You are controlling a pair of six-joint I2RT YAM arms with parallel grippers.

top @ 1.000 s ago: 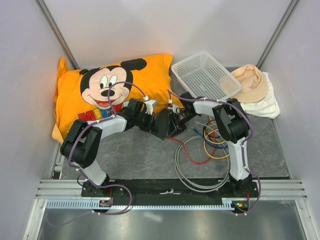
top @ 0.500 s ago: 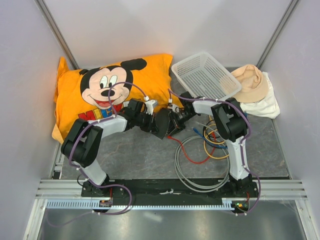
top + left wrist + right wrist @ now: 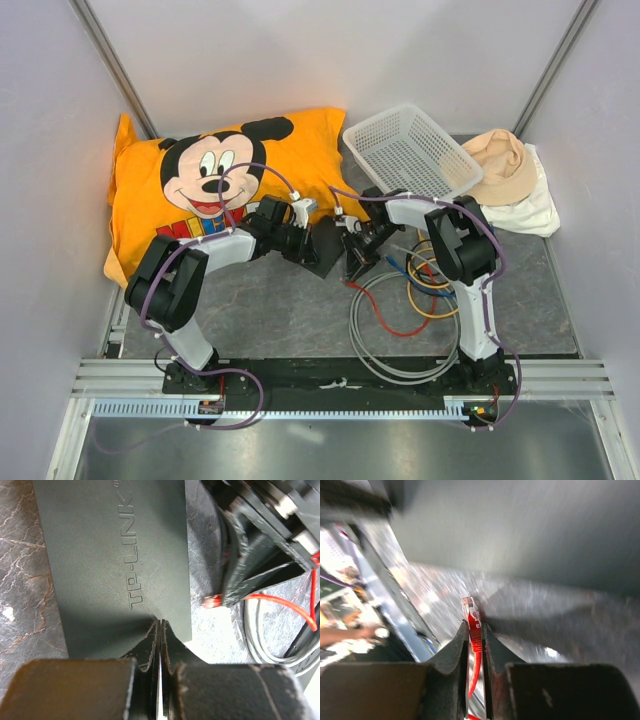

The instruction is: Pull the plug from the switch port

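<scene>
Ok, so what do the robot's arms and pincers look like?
The left arm and right arm have white links, bulky black joints and a purple cable looping along each. The left pincer and right pincer have dark, scuffed fingers tapering to narrow tips.

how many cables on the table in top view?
5: red cable pinched in the right gripper, grey coil at the near side, yellow cable, blue cable and black cable beside the right arm. More may hide underneath.

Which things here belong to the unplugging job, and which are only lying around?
Job: switch; red plug; left gripper, pressing on the switch; right gripper, pinching the plug.
Lying about: orange pillow; white basket; beige hat; grey cable.
</scene>
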